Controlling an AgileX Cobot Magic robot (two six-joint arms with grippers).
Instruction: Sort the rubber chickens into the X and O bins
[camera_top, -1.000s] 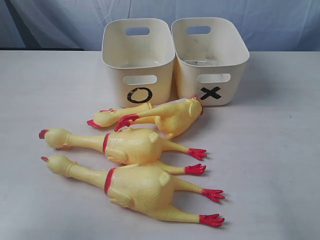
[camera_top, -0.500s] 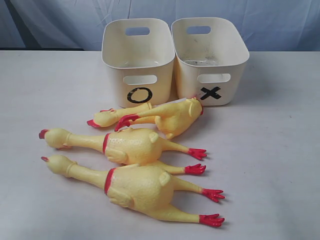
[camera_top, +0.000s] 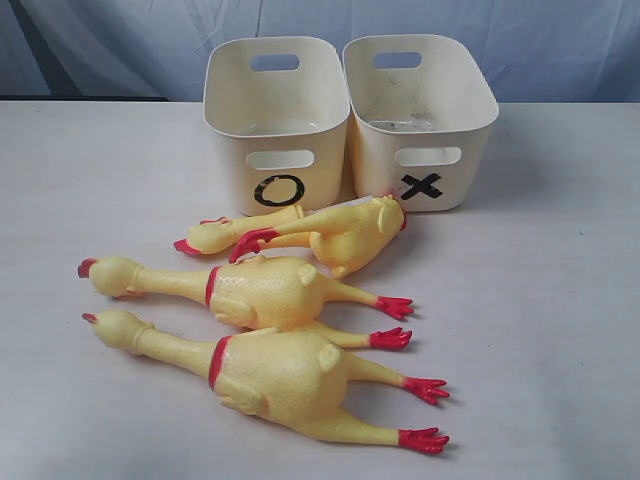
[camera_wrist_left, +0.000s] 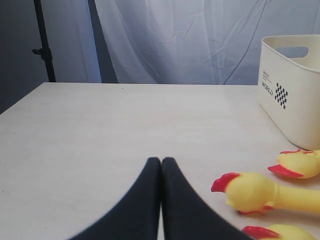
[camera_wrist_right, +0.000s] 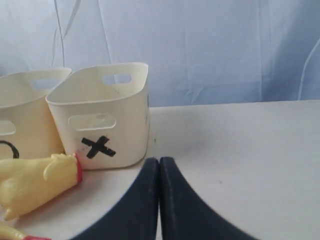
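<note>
Two cream bins stand side by side at the back of the table: the O bin (camera_top: 235, 150) on the left and the X bin (camera_top: 470, 160) on the right. In front of them lie two small rubber chickens (camera_top: 222, 234) (camera_top: 352, 236). Closer to the front lie two large rubber chickens (camera_top: 262, 291) (camera_top: 290, 375), heads to the left and red feet to the right. My left gripper (camera_wrist_left: 161, 160) is shut and empty, above bare table beside a chicken head (camera_wrist_left: 250, 191). My right gripper (camera_wrist_right: 159, 160) is shut and empty, above bare table to the right of the X bin (camera_wrist_right: 127, 125). Neither gripper shows in the exterior view.
A pale blue cloth backdrop (camera_top: 560, 40) hangs behind the table. A dark stand (camera_wrist_left: 42, 45) rises past the table's far left corner. The white table (camera_top: 540, 300) shows bare to the right of the chickens and to their left.
</note>
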